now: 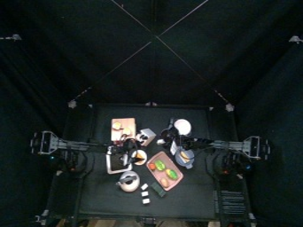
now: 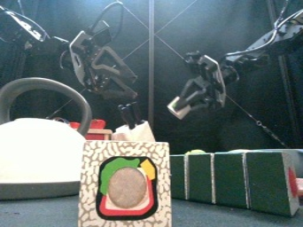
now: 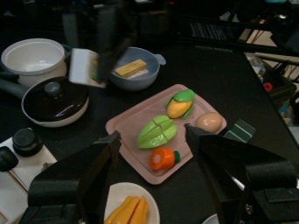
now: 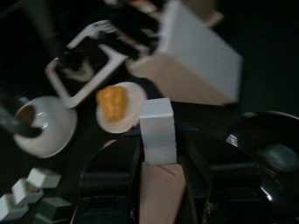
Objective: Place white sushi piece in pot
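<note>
Top view: both arms meet over the table's middle; the pink tray (image 1: 164, 168) sits lower centre, details too small to read.

Front view: the right gripper (image 2: 190, 99) hangs right of centre with a white block at its tip; a kettle (image 2: 42, 142) fills the lower left.

Left wrist view: the left gripper (image 3: 155, 149) has its jaws spread wide, holding nothing, above the tray. The white pot (image 3: 52, 100) sits at left.

Right wrist view: the white sushi piece (image 4: 156, 131), a plain rectangular block, stands clamped between the jaws at frame centre.
</note>
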Robot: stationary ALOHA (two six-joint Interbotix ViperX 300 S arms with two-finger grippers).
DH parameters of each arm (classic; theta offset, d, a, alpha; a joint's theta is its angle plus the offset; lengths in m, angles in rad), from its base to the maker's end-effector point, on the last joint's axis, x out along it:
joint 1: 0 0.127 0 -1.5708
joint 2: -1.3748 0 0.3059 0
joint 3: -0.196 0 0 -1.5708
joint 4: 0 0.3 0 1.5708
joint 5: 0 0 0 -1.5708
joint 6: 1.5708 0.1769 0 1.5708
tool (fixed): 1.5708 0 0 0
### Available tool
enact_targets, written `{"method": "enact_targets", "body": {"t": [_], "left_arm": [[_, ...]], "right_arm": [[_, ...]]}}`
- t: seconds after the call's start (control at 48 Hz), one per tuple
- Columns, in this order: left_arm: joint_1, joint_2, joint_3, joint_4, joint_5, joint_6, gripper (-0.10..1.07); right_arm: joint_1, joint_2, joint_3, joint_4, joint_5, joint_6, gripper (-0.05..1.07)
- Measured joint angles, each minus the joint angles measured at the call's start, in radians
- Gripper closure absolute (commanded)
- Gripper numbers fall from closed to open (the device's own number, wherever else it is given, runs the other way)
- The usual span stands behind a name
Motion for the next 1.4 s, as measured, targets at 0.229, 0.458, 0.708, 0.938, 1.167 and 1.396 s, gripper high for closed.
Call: {"method": "enact_targets", "body": {"t": [0.229,0.458,0.708,0.938,1.167,1.396], "left_arm": [[0.002,0.002,0.0,0.0,0.0,0.0,0.03],[0.002,0.005,0.0,0.0,0.0,0.0,0.03],[0.002,0.006,0.0,0.0,0.0,0.0,0.03],[0.002,0.005,0.0,0.0,0.0,0.0,0.03],[0.002,0.005,0.0,0.0,0.0,-0.002,0.03],[0.002,0.005,0.0,0.0,0.0,-0.002,0.03]], "right_arm": [[-0.052,0.035,0.003,0.08,0.258,-0.005,0.38],[-0.06,0.08,-0.038,0.017,0.38,-0.002,0.38],[-0.091,0.124,-0.064,-0.012,0.397,-0.002,0.32],[-0.101,0.147,-0.066,-0.014,0.399,-0.003,0.17],[-0.101,0.149,-0.066,-0.014,0.399,-0.002,0.09],[-0.101,0.15,-0.066,-0.011,0.399,-0.002,0.09]]}}
